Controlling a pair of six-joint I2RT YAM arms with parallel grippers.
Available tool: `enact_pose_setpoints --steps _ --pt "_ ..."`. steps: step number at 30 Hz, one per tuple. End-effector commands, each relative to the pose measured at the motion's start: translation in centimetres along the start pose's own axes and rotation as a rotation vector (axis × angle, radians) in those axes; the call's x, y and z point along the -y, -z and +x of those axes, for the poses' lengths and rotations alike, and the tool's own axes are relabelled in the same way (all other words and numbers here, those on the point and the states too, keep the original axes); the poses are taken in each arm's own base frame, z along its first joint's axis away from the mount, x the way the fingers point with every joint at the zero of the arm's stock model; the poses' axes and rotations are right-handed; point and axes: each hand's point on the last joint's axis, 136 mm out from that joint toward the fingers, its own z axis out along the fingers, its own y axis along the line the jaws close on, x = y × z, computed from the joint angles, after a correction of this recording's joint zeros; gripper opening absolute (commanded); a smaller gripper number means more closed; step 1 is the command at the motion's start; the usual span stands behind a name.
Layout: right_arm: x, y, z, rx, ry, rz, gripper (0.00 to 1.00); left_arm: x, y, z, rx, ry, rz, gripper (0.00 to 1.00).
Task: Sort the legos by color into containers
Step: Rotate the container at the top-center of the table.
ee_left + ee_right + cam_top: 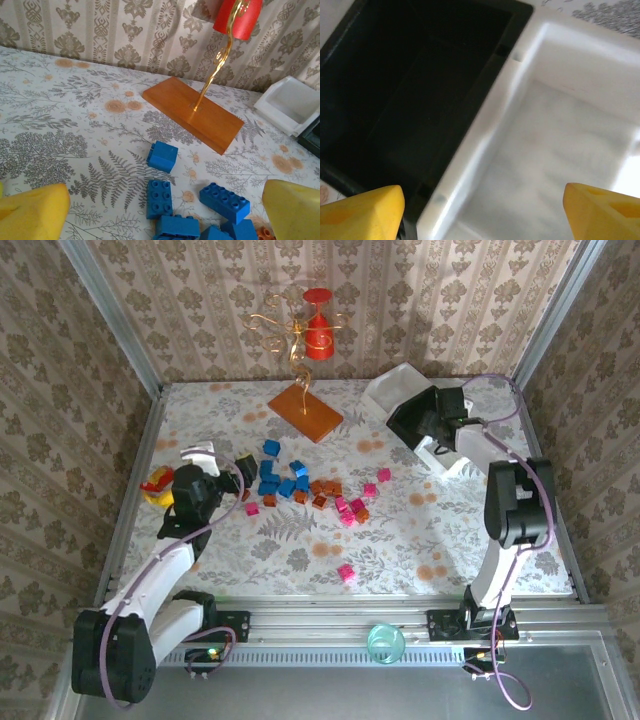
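Observation:
Blue legos point(280, 476) cluster left of centre, orange-brown ones point(325, 488) beside them and pink ones point(350, 510) scattered to the right and front. My left gripper point(243, 468) stands open at the blue cluster's left edge. In the left wrist view its yellow fingertips point(31, 215) flank blue legos point(159, 198) on the cloth, touching none. My right gripper point(432, 438) hovers open and empty over the shared rim of the black bin point(410, 90) and a white bin point(560, 150).
The flat orange board point(305, 412) with a gold wire stand holding a red cup point(318, 325) is behind the legos. A yellow-and-red banana toy point(155, 486) lies left of my left arm. A lone pink lego point(346, 573) sits near the front edge. A teal cup point(386, 643) rests on the front rail.

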Motion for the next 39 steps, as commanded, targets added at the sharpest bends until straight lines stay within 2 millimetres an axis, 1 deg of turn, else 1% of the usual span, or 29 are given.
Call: enact_pose_setpoints --steps 1,4,6,9,10,11,12,16,17,20,26,28,30,35,39 --pt "-0.8 -1.5 0.8 -0.086 0.012 -0.002 0.80 0.4 0.4 0.1 -0.011 0.015 0.013 1.00" --pt "-1.5 -2.9 0.8 -0.126 0.018 -0.013 0.71 0.3 0.6 0.4 -0.021 0.014 0.003 1.00" --pt "-1.6 -3.5 1.1 -0.160 0.026 -0.024 0.62 0.2 0.9 0.6 -0.020 0.014 -0.002 1.00" --pt "-1.1 -3.7 1.5 -0.206 0.039 -0.045 0.52 0.1 1.2 0.9 -0.025 0.013 -0.010 1.00" --pt "-0.8 -3.7 1.7 -0.217 0.045 -0.049 0.50 0.0 1.4 1.1 -0.028 0.012 -0.011 1.00" --pt "-0.5 -3.5 1.9 -0.235 0.052 -0.060 0.44 0.0 1.5 1.3 -0.032 0.010 -0.014 1.00" --pt "-0.2 -3.3 2.1 -0.252 0.062 -0.072 0.41 -0.1 1.6 1.5 -0.036 0.009 -0.016 1.00" --pt "0.4 -2.6 2.8 -0.281 0.162 -0.103 0.39 -0.3 1.9 2.2 -0.049 0.013 -0.023 1.00" --pt "0.0 -2.4 3.0 -0.286 0.201 -0.131 0.39 -0.2 1.9 2.3 -0.051 0.016 -0.020 1.00" --pt "-1.3 -2.4 3.4 -0.304 0.274 -0.215 0.34 -0.3 2.0 2.6 -0.054 0.024 -0.024 1.00" --pt "-3.9 -2.7 4.1 -0.328 0.387 -0.335 0.32 -0.2 2.4 2.8 -0.057 0.038 -0.027 1.00" --pt "-4.6 -2.7 4.1 -0.328 0.388 -0.351 0.32 0.0 2.4 2.8 -0.057 0.041 -0.027 1.00" --pt "-5.7 -2.6 4.3 -0.335 0.381 -0.390 0.32 0.1 2.5 2.9 -0.057 0.042 -0.027 1.00" --pt "-8.9 -2.4 4.5 -0.320 0.366 -0.434 0.32 0.6 2.4 3.0 -0.062 0.041 -0.029 1.00" --pt "-10.0 -2.5 4.0 -0.305 0.311 -0.435 0.34 0.9 2.4 3.0 -0.067 0.036 -0.028 1.00"
